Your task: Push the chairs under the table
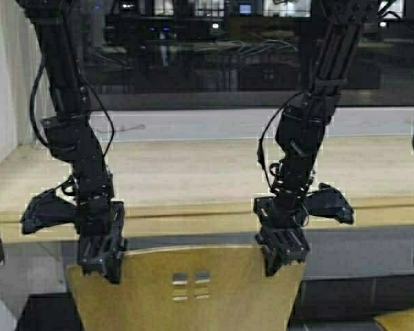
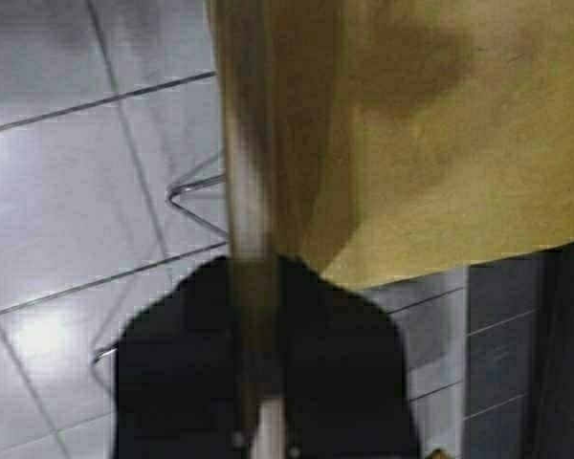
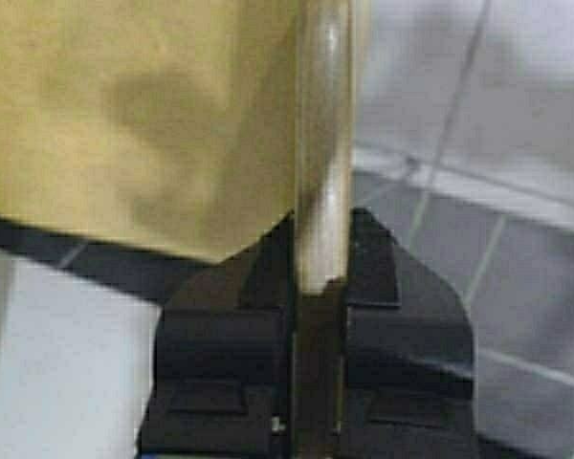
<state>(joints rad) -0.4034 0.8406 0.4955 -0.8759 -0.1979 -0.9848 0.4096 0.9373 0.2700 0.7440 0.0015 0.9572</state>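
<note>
both grippers are clamping the top edge of one chair's backrest. the left gripper (image 1: 101,260) is pointing down w/ its jaws closed narrow on the backrest's top left corner; in the left wrist view the left gripper (image 2: 260,359) is showing the thin plywood edge running straight btwn its dark fingers (image 2: 177,373). the right gripper (image 1: 283,256) is doing the same at the top right corner, and in the right wrist view the right gripper (image 3: 318,316) is pinching the rounded board edge btwn two black pads (image 3: 402,325).

the chair (image 1: 186,289) is sitting directly below and btwn the two grippers: tan-yellow moulded plywood, curved back, w/ four small rectangular cut-outs (image 1: 191,285) lying roughly midway btwn the grippers and a bit lower. beneath the left gripper, past the chair's back, thin chrome legs (image 2: 193,196) are standing on a grey tiled floor (image 2: 67,220).

just beyond and above the grippers, the table (image 1: 193,181) is stretching across the whole width: a long pale wood-look top w/ a thick straight front edge. the backrest's top is sitting just below that front edge, on the near side of it. past the table a dark window (image 1: 214,48) is filling the far wall. off to the right gripper's lower right, the corner of a second tan seat (image 1: 405,319) is peeking in at the edge.
</note>
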